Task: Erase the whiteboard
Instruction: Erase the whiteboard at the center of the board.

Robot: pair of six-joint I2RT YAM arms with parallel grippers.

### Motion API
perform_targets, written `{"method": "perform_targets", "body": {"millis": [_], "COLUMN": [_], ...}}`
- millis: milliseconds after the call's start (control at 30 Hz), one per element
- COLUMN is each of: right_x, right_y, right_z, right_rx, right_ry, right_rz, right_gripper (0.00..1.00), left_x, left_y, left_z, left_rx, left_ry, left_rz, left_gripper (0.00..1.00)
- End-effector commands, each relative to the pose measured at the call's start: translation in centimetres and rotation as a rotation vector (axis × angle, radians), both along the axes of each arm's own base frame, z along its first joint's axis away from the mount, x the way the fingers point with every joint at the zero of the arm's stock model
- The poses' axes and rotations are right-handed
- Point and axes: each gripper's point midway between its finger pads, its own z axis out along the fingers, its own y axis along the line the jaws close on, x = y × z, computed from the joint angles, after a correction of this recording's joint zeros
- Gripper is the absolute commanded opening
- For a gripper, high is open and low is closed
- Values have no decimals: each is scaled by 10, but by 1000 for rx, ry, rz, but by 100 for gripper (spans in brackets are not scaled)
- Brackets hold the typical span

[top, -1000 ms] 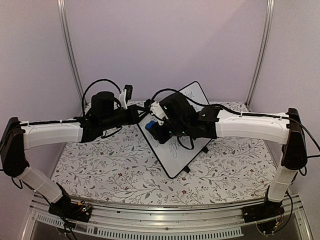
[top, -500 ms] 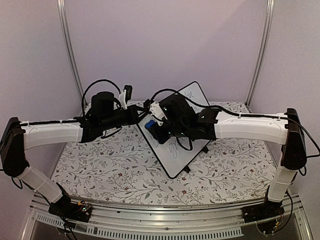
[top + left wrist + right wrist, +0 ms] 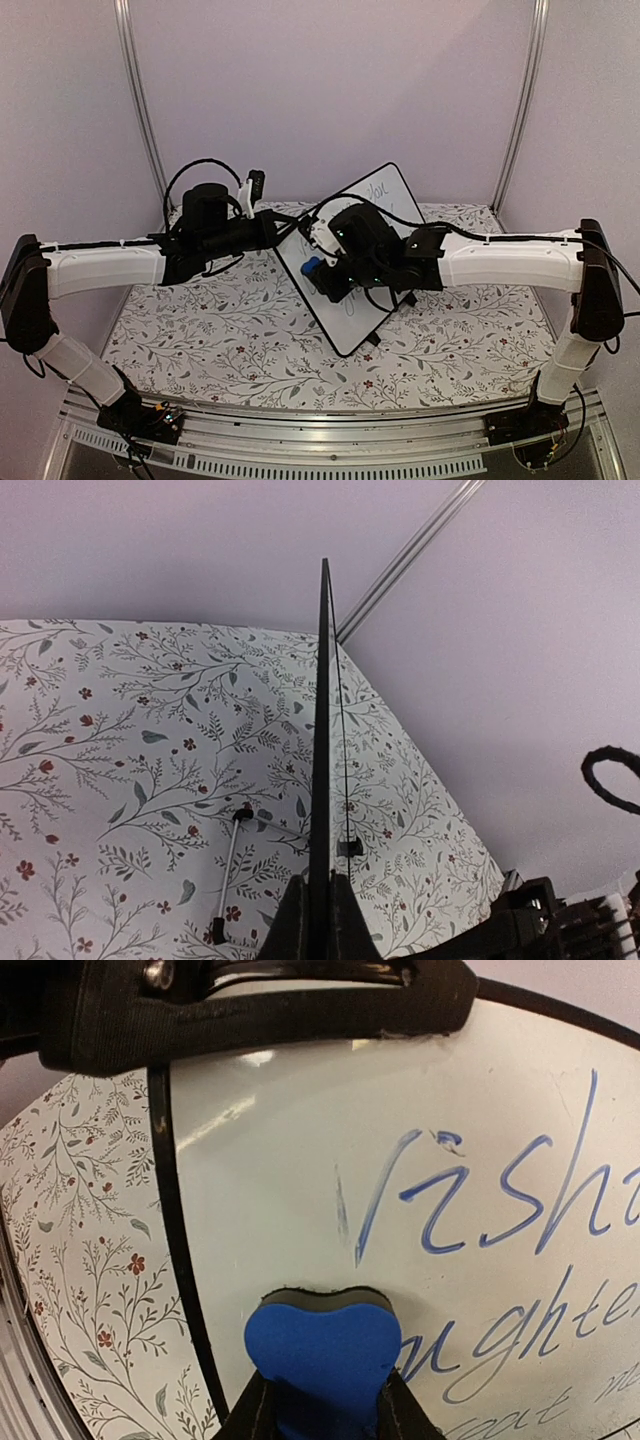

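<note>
The whiteboard (image 3: 352,325) stands tilted on edge on the floral table, with blue cursive writing (image 3: 500,1210) across its glossy face (image 3: 280,1160). My left gripper (image 3: 278,233) is shut on its left rim. In the left wrist view the board is a thin black edge (image 3: 323,730) running up from between the fingers of the left gripper (image 3: 320,925). My right gripper (image 3: 320,1410) is shut on a blue eraser block (image 3: 322,1345), also seen from above (image 3: 312,268). The eraser's dark felt face presses on the board, just below and left of the first written word.
A floral cloth (image 3: 220,340) covers the table. A thin metal leg with black feet (image 3: 228,875) lies behind the board, and black feet (image 3: 373,340) show at its near corner. Metal poles (image 3: 140,110) and lilac walls close the back. The left gripper's black body (image 3: 250,1010) clamps the rim above the eraser.
My right gripper has slid the eraser down and slightly right along the board, so more writing at the board's far end is uncovered. The left arm and the board have stayed put.
</note>
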Motion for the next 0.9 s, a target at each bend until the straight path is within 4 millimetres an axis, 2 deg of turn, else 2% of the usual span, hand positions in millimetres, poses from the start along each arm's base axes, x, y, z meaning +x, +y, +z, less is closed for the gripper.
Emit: {"method": "perform_targets", "body": {"millis": [0, 67, 200, 333, 467, 567, 700, 867], "right_x": [16, 22, 28, 25, 20, 16, 12, 19], "right_y": [14, 19, 26, 22, 4, -10, -18, -7], "right_z": [17, 27, 32, 14, -13, -22, -20, -2], "right_rx": [24, 40, 41, 11, -21, -22, -9, 25], "right_ry": [-35, -50, -63, -39, 15, 34, 37, 13], "right_rz": [4, 12, 23, 21, -3, -23, -31, -19], "right_gripper": [19, 19, 19, 19, 19, 19, 19, 19], "left_x": [-22, -23, -23, -24, -25, -25, -25, -25], "left_y": [-15, -15, -16, -17, -17, -17, -18, -18], "left_z": [-15, -15, -16, -14, -12, -11, -11, -12], "left_rx": [26, 25, 26, 21, 15, 11, 8, 8], "left_ry": [35, 36, 39, 38, 37, 37, 40, 43], "left_rz": [-101, -102, -104, -111, -115, -118, -120, -120], "left_gripper": [0, 0, 0, 0, 0, 0, 0, 0]}}
